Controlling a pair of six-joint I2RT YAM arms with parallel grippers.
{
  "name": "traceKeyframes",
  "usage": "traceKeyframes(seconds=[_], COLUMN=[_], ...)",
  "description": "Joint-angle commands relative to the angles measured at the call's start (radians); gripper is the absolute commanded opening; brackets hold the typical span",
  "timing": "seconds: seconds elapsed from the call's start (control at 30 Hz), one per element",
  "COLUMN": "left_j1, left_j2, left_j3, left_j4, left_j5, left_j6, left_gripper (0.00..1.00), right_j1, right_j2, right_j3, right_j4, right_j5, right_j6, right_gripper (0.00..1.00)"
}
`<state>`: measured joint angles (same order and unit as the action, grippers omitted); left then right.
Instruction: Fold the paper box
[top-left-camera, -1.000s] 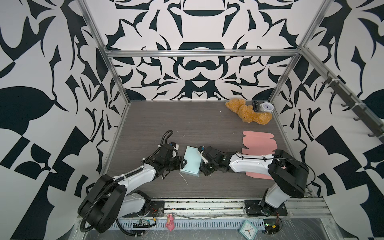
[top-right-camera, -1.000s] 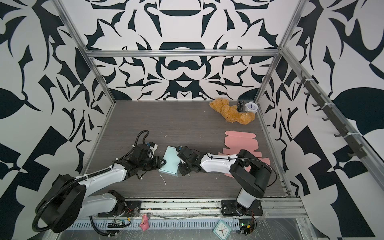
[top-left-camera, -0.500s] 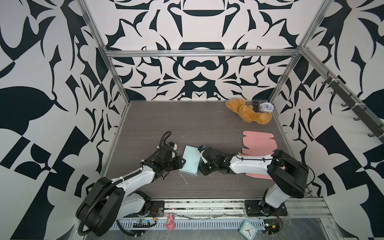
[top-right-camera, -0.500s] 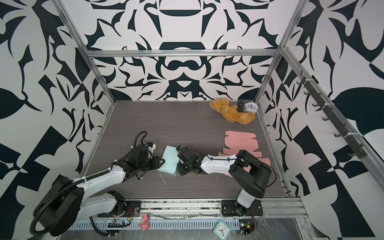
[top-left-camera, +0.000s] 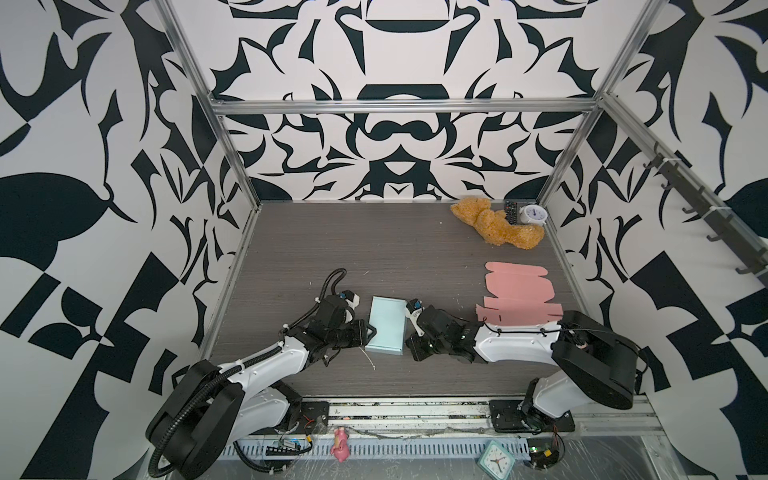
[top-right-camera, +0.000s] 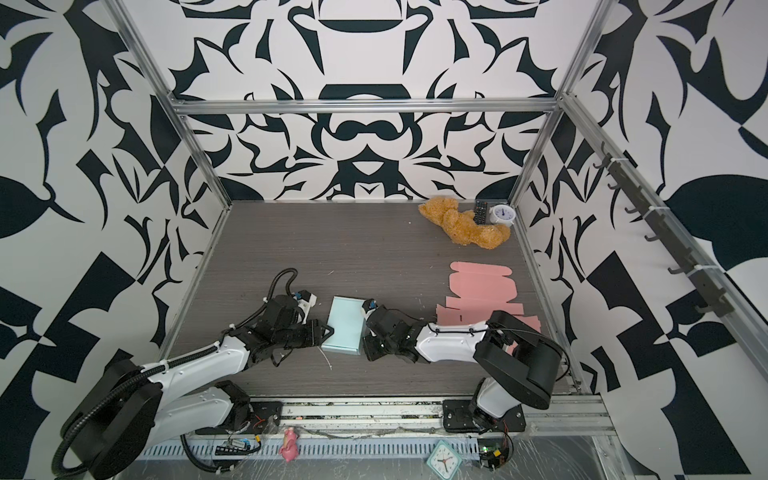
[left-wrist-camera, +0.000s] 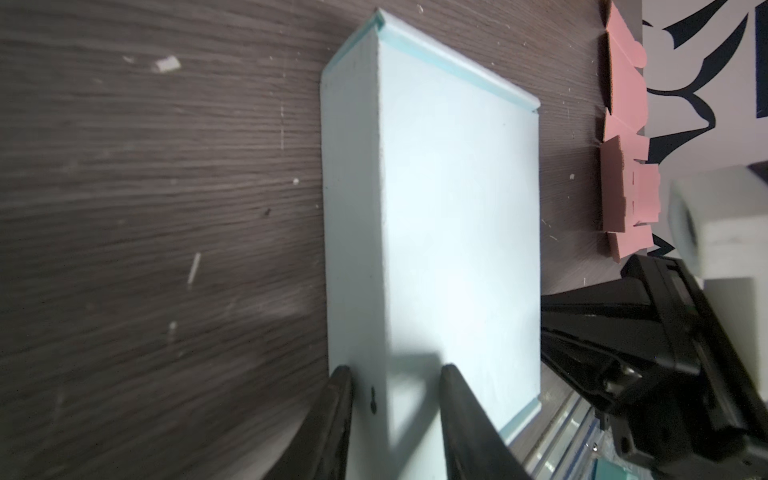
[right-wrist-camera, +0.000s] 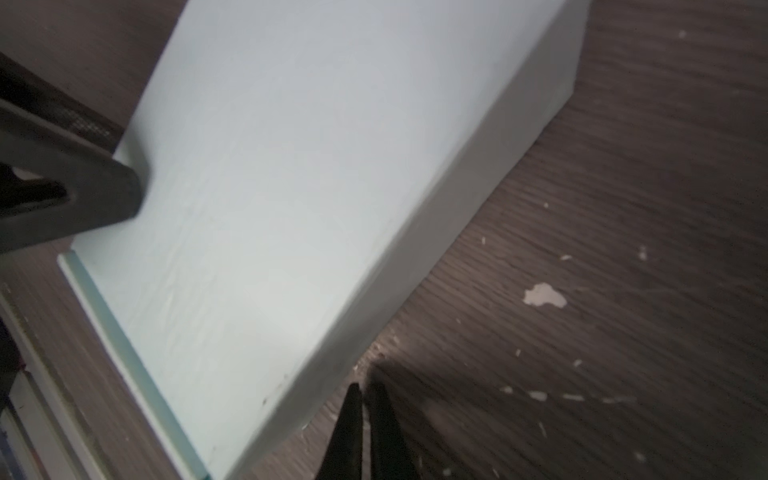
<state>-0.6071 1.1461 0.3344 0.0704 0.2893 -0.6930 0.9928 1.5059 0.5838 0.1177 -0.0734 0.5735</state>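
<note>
The light blue paper box (top-left-camera: 386, 326) (top-right-camera: 345, 326) lies folded shut and flat on the table between my two arms. My left gripper (top-left-camera: 368, 332) (top-right-camera: 326, 331) (left-wrist-camera: 395, 374) meets its left side. One finger sits low against the side wall and the other rests on the top face, so the jaws are partly open across the box (left-wrist-camera: 457, 208). My right gripper (top-left-camera: 409, 345) (top-right-camera: 368, 345) (right-wrist-camera: 363, 386) is shut with nothing in it. Its tips rest on the table beside the box's (right-wrist-camera: 291, 187) right wall, near the front corner.
Flat pink cardboard blanks (top-left-camera: 517, 299) lie to the right, partly under my right arm. A tan teddy bear (top-left-camera: 494, 226), a black remote (top-left-camera: 511, 212) and a white alarm clock (top-left-camera: 534, 214) sit in the back right corner. Metal frame posts and patterned walls enclose the table.
My right gripper has closed its jaws beside the box's right wall. The left gripper and the box have shifted a little.
</note>
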Motion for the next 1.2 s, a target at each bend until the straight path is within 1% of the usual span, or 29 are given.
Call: traceKeyframes(seconds=[0.0,0.53,0.9,1.17], left_j1=[-0.004,-0.005,-0.032,-0.060], left_j2=[-0.007,-0.033,-0.044,-0.041], left_j3=[-0.013,-0.031,-0.056,-0.059], left_j4=[-0.020,-0.008,0.021,0.029], left_j5=[0.021,0.057,0.052,0.033], left_j6=[-0.013,-0.044,-0.076,-0.091], left_gripper=[0.38,0.39,0.39,0.39], right_j1=[0.006,0.020,0.042,0.053], right_j2=[-0.020,0.028,0.052,0.055], right_j3=[-0.009,0.033,0.081,0.066], right_j4=[0.012,0.071,0.090,0.173], right_j5=[0.004,-0.038,-0.050,-0.097], right_j6=[0.014,0.028,0.031,0.048], right_gripper=[0.07,0.05,0.04,0.03])
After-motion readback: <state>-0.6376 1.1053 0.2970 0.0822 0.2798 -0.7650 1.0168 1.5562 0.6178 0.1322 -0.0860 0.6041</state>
